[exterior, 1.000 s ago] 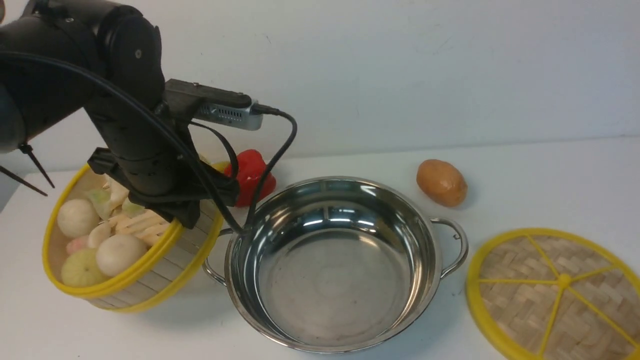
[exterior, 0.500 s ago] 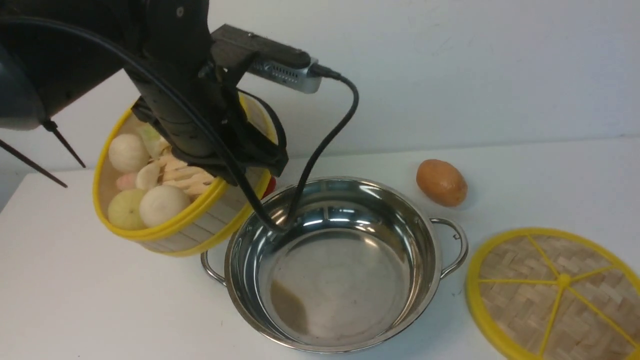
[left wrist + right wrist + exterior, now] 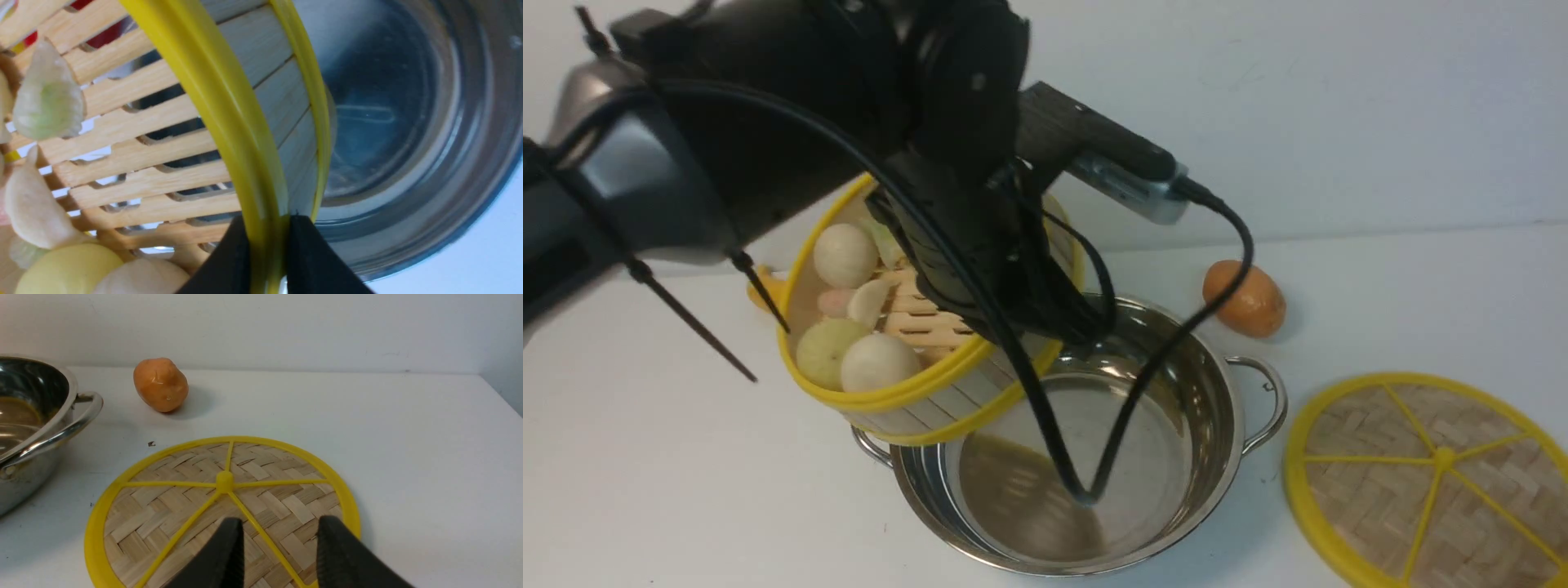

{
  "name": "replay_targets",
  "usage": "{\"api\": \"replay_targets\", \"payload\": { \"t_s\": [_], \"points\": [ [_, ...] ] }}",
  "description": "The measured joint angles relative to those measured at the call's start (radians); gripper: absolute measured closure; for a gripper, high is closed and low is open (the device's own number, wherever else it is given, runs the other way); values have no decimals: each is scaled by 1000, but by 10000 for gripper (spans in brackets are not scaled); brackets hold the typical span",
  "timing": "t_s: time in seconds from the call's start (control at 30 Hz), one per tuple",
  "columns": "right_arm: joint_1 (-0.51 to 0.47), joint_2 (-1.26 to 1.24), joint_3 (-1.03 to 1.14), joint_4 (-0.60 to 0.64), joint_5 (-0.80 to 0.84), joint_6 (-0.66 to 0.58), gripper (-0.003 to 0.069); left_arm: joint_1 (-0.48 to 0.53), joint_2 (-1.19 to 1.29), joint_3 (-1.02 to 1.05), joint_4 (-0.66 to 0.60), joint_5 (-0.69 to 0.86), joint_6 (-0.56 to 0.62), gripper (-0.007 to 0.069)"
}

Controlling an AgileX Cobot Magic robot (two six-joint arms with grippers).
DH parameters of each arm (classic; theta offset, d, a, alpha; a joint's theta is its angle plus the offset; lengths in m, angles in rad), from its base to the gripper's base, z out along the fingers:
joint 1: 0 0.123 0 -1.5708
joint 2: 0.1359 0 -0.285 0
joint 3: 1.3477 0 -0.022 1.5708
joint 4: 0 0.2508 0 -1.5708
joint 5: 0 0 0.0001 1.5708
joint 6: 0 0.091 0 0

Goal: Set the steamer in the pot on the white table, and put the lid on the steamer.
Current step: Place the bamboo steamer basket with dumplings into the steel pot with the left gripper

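**Steamer Aloft at the Pot's Edge**

The left gripper (image 3: 269, 228) pinches the yellow rim of the steamer (image 3: 907, 398) — tilted, clear of the white table (image 3: 645, 490), overhanging the left side of the pot (image 3: 1213, 392). The right gripper (image 3: 279, 522), jaws parted and empty, is held short of the lid (image 3: 184, 498) — flat on the table, right of the pot.

Left arm (image 3: 792, 114) cased in glossy black; grey shell (image 3: 621, 175) noted at its near-left end; small screw (image 3: 977, 82) set in a round joint; silver-and-black camera module (image 3: 1131, 175) mounted; thick black cable (image 3: 1045, 425) looped; black cable ties (image 3: 690, 327) with untrimmed tails; right gripper (image 3: 278, 520) fitted with matte black, tapered fingers (image 3: 229, 555).
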Motion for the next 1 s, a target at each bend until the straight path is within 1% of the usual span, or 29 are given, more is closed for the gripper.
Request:
{"api": "replay_targets", "payload": {
  "t_s": [0.1,0.37,0.53,1.0],
  "points": [
    [0,0,0,0,0,0,418,-44,32,0,-4,-1,1,533],
    [0,0,0,0,0,0,418,-106,84,-14,36,-8,1,533],
    [0,0,0,0,0,0,418,-137,100,-22,40,-16,1,533],
    [0,0,0,0,0,0,418,-147,151,-22,14,-16,2,533]
  ]
}}
